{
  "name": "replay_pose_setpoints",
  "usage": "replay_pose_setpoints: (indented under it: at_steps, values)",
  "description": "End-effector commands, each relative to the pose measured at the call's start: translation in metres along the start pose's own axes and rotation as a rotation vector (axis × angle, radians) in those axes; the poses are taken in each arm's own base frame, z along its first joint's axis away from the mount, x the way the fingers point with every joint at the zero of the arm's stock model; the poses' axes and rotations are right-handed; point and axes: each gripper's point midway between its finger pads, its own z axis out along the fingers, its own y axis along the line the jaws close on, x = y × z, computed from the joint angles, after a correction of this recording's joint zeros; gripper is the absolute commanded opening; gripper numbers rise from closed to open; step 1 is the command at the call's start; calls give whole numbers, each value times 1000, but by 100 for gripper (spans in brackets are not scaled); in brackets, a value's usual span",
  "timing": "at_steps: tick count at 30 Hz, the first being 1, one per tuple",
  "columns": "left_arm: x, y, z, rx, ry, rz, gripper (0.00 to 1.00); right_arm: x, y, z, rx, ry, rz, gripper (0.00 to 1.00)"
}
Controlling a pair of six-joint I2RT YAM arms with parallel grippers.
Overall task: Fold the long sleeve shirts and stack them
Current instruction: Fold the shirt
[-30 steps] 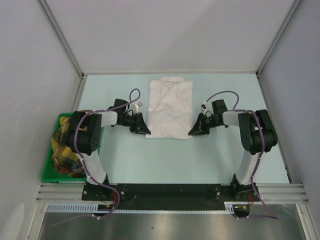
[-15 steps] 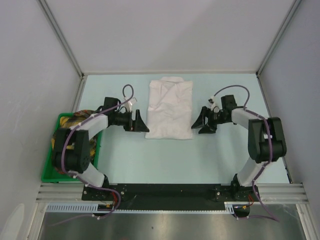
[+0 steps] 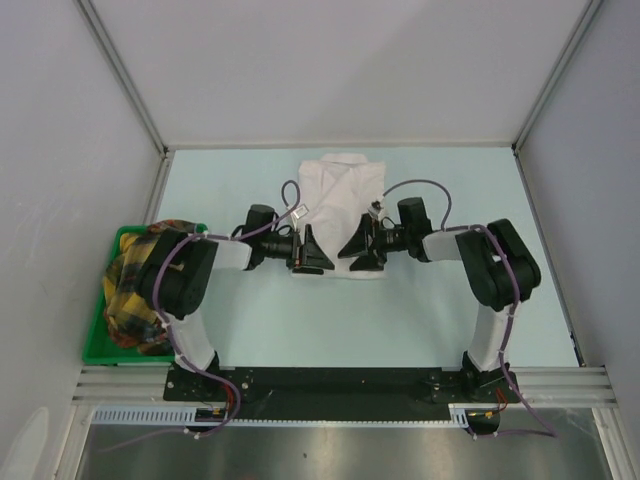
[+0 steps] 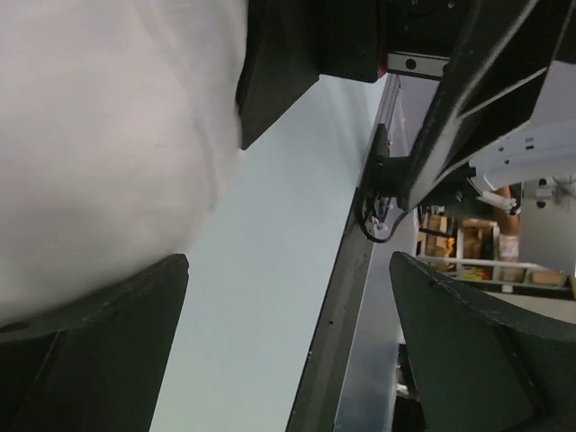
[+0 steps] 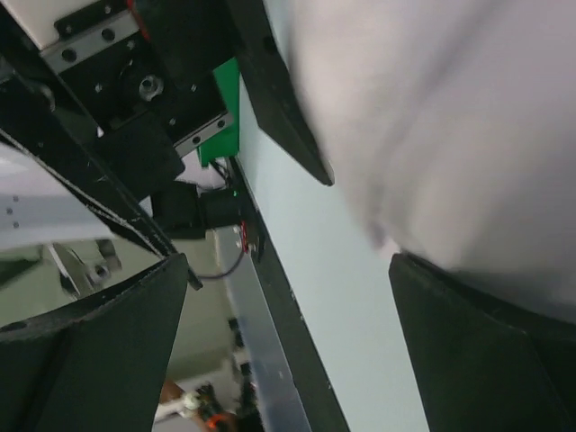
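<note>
1. Long sleeve shirt [image 3: 340, 195], folded to a white rectangle, lies flat on the table [image 3: 440, 310], collar at the far end.
2. Well left of the shirt: a green bin [image 3: 95, 345] holding plaid cloth.
3. At the shirt's near left corner: left gripper [image 3: 312, 255], jaws wide, holding nothing.
4. At its near right corner: right gripper [image 3: 358, 252], jaws likewise wide.
5. Probably a last fold is starting; next, both jaws must pinch the near edge together.

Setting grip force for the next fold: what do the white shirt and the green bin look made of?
The folded white shirt looks like thin matte cloth, likely woven cotton, judging by soft creases and a collar. The green bin looks like rigid moulded plastic: even colour, crisp straight rim.
</note>
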Motion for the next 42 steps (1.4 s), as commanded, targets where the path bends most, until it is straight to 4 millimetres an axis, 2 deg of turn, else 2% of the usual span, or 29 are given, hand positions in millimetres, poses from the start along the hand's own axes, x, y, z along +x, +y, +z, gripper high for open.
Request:
replay_pose_setpoints:
  at_steps: [1, 2, 4, 5, 7, 8, 10, 11, 13, 15, 16, 18, 20, 22, 24, 25, 27, 28, 30, 32, 33, 34, 35, 36, 37, 38, 40, 41, 42]
  values:
    - [-11, 29, 7, -14, -77, -89, 99, -5, -47, -2, -5, -49, 158, 100]
    - [-7, 47, 6, -43, -79, -137, 99, -2, -60, -3, 15, -44, 172, 100]
    - [1, 63, 1, -88, -88, -171, 99, 3, -83, -11, 45, -51, 242, 100]
    - [2, 70, -6, -111, -97, -181, 99, 2, -87, -15, 55, -56, 249, 100]
    - [17, 76, -16, -141, -72, -208, 100, 8, -96, -24, 85, -44, 251, 100]
    - [17, 78, -26, -142, -81, -215, 100, 1, -94, -33, 91, -60, 238, 100]
    - [22, 63, -38, -116, -61, -164, 99, 5, -86, -45, 94, -42, 237, 100]
    - [26, 55, -43, -109, -44, -152, 99, -5, -68, -52, 79, -60, 186, 100]
    - [12, 22, -48, -64, -63, 15, 100, -7, -49, -55, 65, -49, 154, 100]
    - [10, -3, -40, -21, -38, 87, 99, -11, -18, -48, 19, -53, 75, 100]
    - [10, -20, -28, 8, -7, 144, 99, -10, -8, -43, 8, -47, 74, 100]
    - [10, -32, -14, 20, 13, 195, 99, -4, 7, -27, -15, -32, 30, 100]
    - [15, -38, 6, 34, 50, 234, 99, -2, 8, -19, -29, -22, 41, 100]
    - [19, -36, 20, 41, 66, 230, 99, 1, -9, -14, -13, -26, 93, 100]
    - [11, -21, 30, 24, 38, 199, 99, -5, -19, -13, -18, -51, 143, 100]
    - [10, -13, 32, 12, 25, 172, 99, -5, -37, -10, -2, -49, 185, 100]
    - [6, 10, 37, -22, -8, 97, 99, -10, -52, -9, 11, -68, 213, 100]
    - [5, 26, 34, -51, -24, 48, 100, -8, -68, -9, 28, -69, 253, 100]
    - [5, 49, 31, -86, -55, -61, 99, -6, -82, -11, 43, -73, 299, 100]
    - [12, 68, 14, -130, -70, -151, 100, 1, -94, -25, 78, -76, 367, 100]
    - [11, 63, 5, -133, -77, -141, 100, 3, -93, -31, 82, -71, 339, 100]
    - [20, 62, -6, -125, -63, -159, 99, 4, -93, -39, 94, -67, 326, 100]
    - [33, 57, -14, -127, -24, -141, 99, 1, -78, -54, 96, -57, 337, 100]
    - [30, 38, -23, -106, -25, -75, 99, -1, -72, -60, 98, -47, 235, 100]
    - [33, 23, -28, -78, -10, -32, 99, -2, -62, -65, 99, -35, 226, 100]
    - [34, 13, -33, -66, -2, 11, 99, -11, -42, -71, 80, -34, 187, 100]
    - [17, -16, -37, -42, -38, 118, 100, -22, -24, -71, 58, -57, 170, 100]
    - [10, -20, -35, -45, -47, 128, 99, -36, -18, -68, 41, -94, 120, 100]
    - [4, -23, -31, -49, -53, 133, 99, -38, -11, -57, 22, -93, 90, 100]
